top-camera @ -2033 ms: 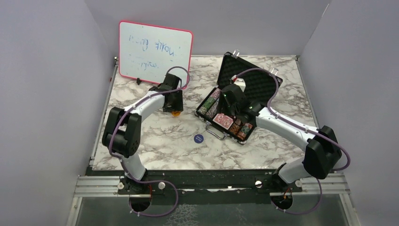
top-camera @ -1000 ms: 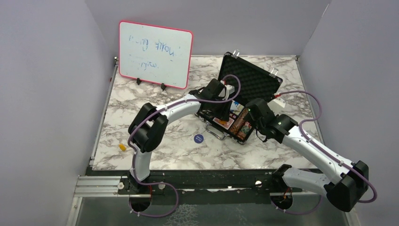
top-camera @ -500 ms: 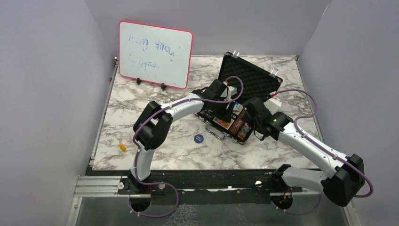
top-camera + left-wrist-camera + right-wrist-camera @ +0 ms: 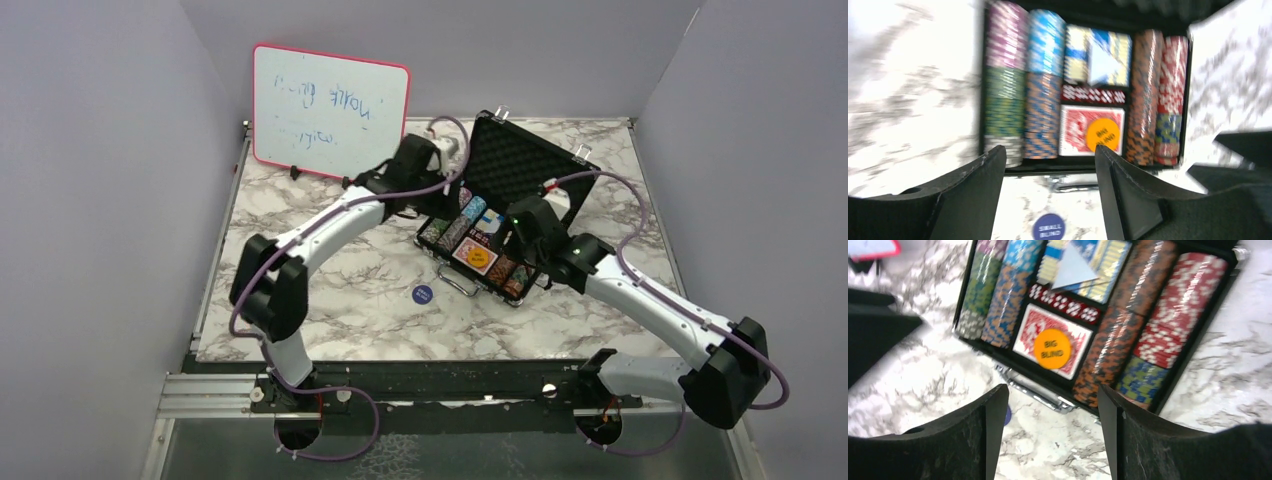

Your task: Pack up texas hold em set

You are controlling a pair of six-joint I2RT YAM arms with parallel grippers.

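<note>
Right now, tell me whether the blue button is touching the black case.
Apart. The top view shows the blue button lying on the table in front of the black case, with bare marble between them.

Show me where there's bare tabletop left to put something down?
The widest bare marble is the near strip of the table, between the blue button and the front edge. A smaller patch lies between the whiteboard and the left arm. It is crowded at the case: packed full, with the left gripper and right gripper open near it.
</note>
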